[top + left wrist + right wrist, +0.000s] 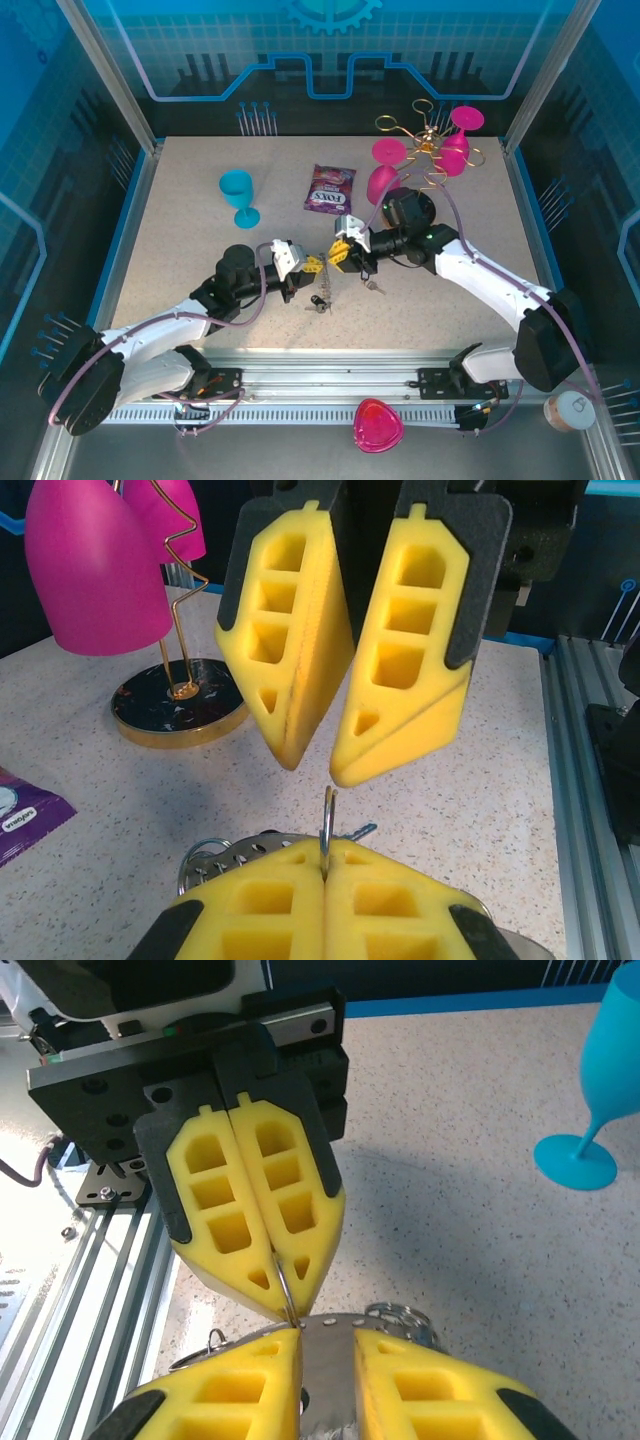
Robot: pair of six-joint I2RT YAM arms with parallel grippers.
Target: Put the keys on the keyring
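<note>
A speckled beige tabletop (200,180) sits inside a blue-lit enclosure, its back wall (200,60) printed with a grid, circuit lines and a gear motif (330,10). Aluminium posts (108,70) frame the corners; a slotted aluminium rail (330,372) runs along the near edge.

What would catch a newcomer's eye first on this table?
Mid-table, two yellow foam pincers meet tip to tip: the left pincer shut on a keyring, the right pincer slightly open. At the far right, pink goblets crowd a gold wire rack; a blue goblet stands well left of them.
</note>
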